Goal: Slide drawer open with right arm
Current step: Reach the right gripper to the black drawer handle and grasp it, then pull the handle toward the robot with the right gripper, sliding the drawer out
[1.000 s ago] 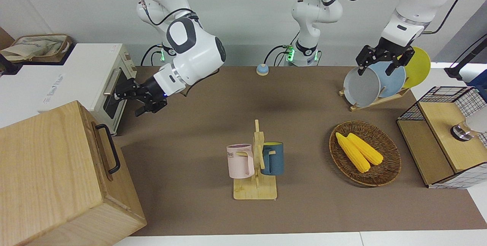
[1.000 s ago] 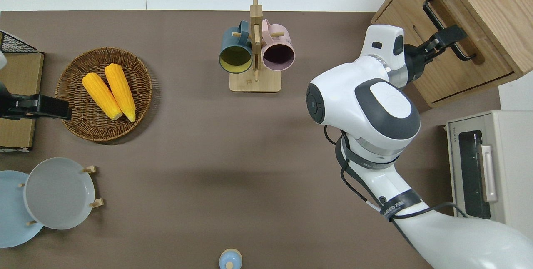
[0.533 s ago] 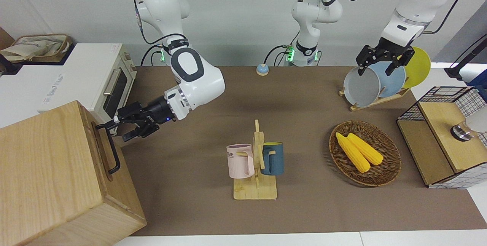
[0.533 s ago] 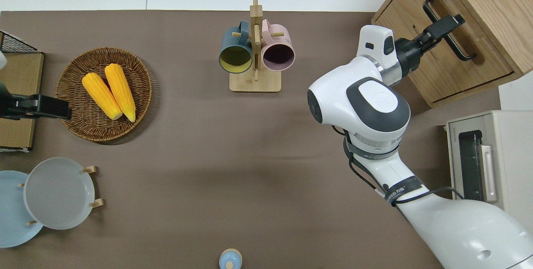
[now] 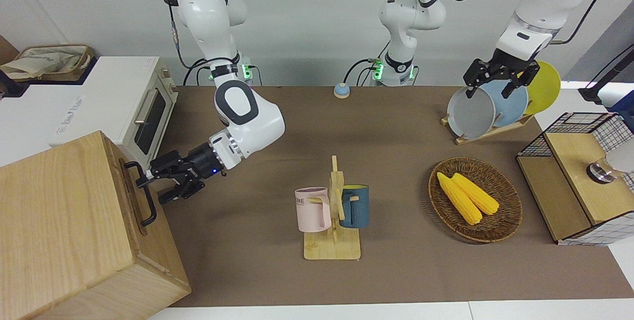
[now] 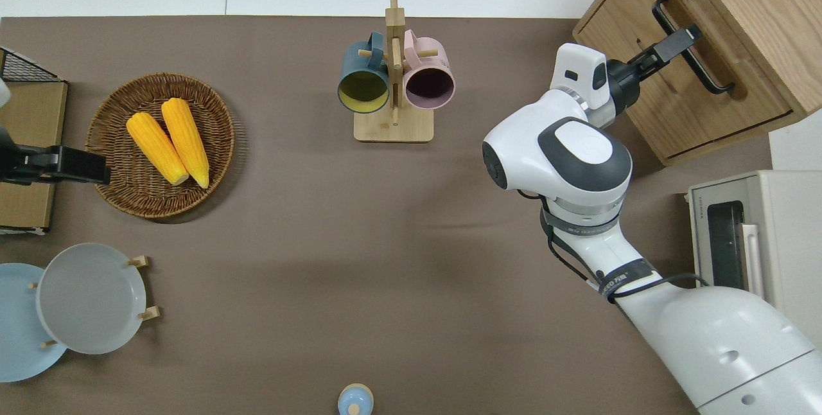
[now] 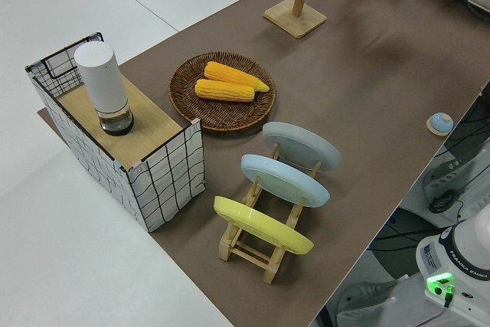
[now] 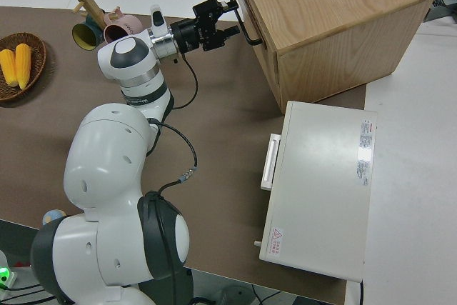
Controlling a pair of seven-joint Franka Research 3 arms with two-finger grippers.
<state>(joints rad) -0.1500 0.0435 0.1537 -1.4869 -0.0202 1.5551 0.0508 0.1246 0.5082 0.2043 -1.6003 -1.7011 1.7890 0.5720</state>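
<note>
The pale-wood cabinet (image 5: 64,226) stands at the right arm's end of the table, farther from the robots than the toaster oven. Its drawer (image 5: 131,203) looks shut and has a black bar handle (image 5: 147,206), which also shows in the overhead view (image 6: 703,65) and in the right side view (image 8: 248,28). My right gripper (image 5: 156,186) is at the handle, open, with its fingers to either side of the bar. It also shows in the overhead view (image 6: 677,42) and in the right side view (image 8: 220,18). My left arm is parked, its gripper (image 5: 490,89) open.
A white toaster oven (image 5: 124,102) stands beside the cabinet, nearer the robots. A mug rack (image 5: 334,211) with two mugs is mid-table. A wicker basket (image 5: 500,231) with corn, a plate rack (image 5: 490,132) and a wire-mesh box (image 5: 579,176) are at the left arm's end.
My right gripper has moved a little closer to the drawer handle and now straddles it. The drawer and the left arm have not moved.
</note>
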